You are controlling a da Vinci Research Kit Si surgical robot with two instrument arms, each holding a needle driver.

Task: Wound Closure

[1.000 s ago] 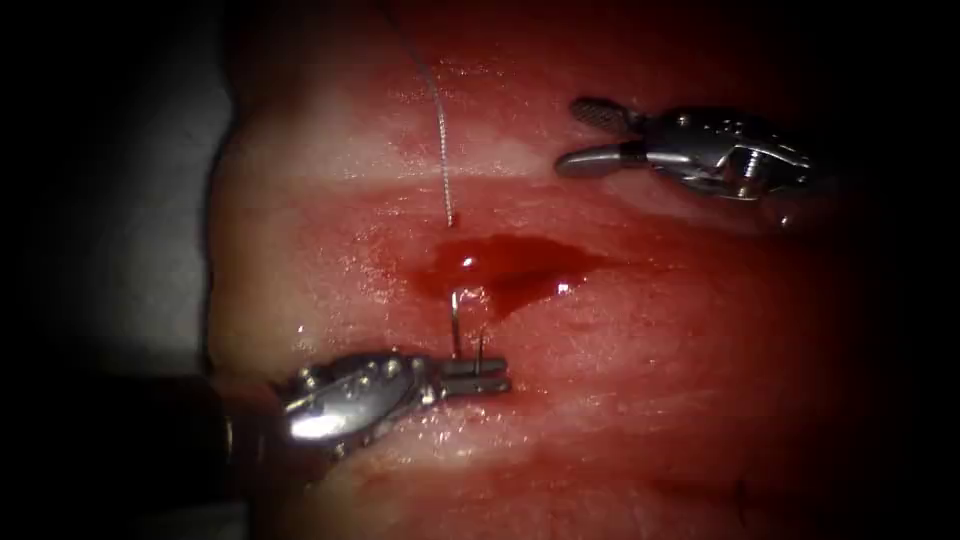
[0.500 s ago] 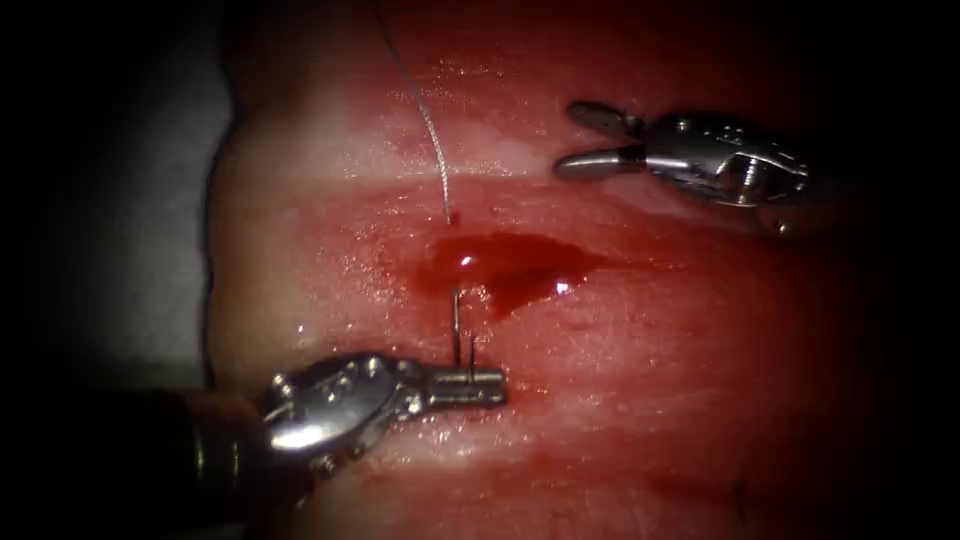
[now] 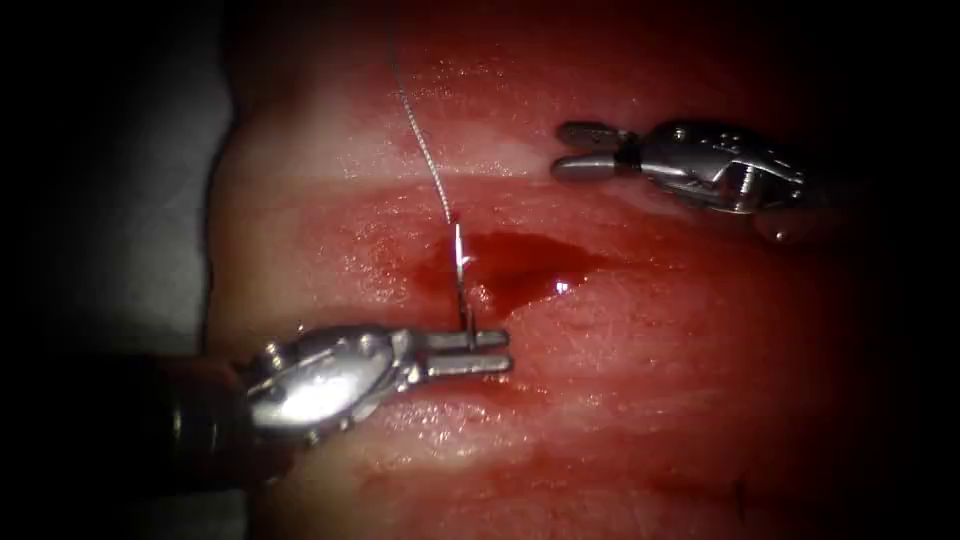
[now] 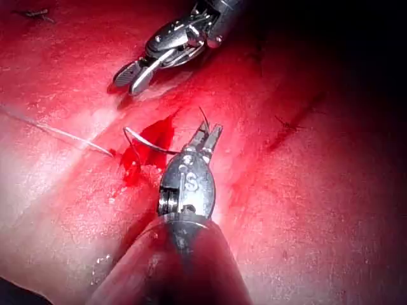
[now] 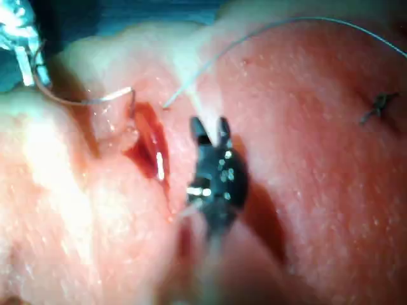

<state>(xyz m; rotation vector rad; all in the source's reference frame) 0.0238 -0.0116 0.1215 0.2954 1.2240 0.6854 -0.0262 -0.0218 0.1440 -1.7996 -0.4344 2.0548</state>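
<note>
From my console, the thread (image 3: 425,150) runs off past the far edge of the tissue (image 3: 650,400) into darkness, so I cannot see its end. The needle (image 3: 460,275) sits at the cut (image 3: 500,265); its tip shows at the left gripper's jaws.

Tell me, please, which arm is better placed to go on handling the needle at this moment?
Probably the left. Its end effector is shut on the needle near the tip end. The needle's swaged end with the thread sits across the red fluid. The right end effector hangs open, apart, holding nothing.
</note>
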